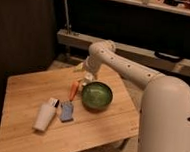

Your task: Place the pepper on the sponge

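The slim orange-red pepper (74, 90) lies on the wooden table (32, 87), just left of the green bowl. The small blue-grey sponge (67, 111) rests flat a little nearer the front, beside the white cup. My gripper (84, 78) hangs at the end of the white arm, well above the table and well behind the pepper and the bowl, near the table's far edge. The arm reaches in from the right side of the view.
A round green bowl (97, 96) sits right of the pepper. A white cylindrical cup (45, 115) lies on its side left of the sponge. Behind the table run a dark wall and a low metal rail (136, 51).
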Controlling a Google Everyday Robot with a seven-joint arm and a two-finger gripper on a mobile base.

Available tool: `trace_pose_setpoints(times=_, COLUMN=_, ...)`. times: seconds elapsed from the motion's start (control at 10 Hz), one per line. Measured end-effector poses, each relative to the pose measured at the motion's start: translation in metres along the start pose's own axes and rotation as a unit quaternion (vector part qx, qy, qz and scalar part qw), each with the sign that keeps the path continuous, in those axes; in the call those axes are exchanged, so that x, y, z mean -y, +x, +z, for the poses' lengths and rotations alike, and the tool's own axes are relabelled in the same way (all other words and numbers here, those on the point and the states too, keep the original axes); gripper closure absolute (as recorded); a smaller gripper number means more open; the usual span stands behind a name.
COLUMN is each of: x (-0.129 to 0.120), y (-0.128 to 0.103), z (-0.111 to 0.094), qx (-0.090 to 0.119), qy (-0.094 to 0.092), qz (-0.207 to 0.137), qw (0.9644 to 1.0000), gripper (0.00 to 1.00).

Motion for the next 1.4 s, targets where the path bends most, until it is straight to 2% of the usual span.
trace_pose_setpoints(times=0.7, x=0.000, y=0.000, z=-0.001, qx=-0.004, qy=-0.005, qz=-0.003, qw=1.0000, gripper=0.20)
trace_pose_setpoints(times=0.8, x=0.004, y=0.003, z=-0.001, qx=-0.013, qy=-0.028, qz=-0.010, qw=0.9995, gripper=0.20)
trace_pose_setpoints(times=1.0, x=0.031, y=0.005, z=0.010, qx=-0.021, qy=-0.086, qz=-0.029, qw=0.9957, gripper=0.20)
trace_pose_setpoints(times=1.1, x=0.041, y=0.004, z=0.018, qx=-0.019, qy=-0.103, qz=-0.037, qw=0.9938, gripper=0.20)
trace_pose_setpoints(times=1.2, x=0.042, y=0.000, z=0.027, qx=-0.009, qy=-0.108, qz=-0.039, qw=0.9933, gripper=0.20)
trace_pose_setpoints(times=1.4, x=0.045, y=-0.008, z=0.041, qx=0.016, qy=-0.092, qz=-0.045, qw=0.9946, gripper=0.20)
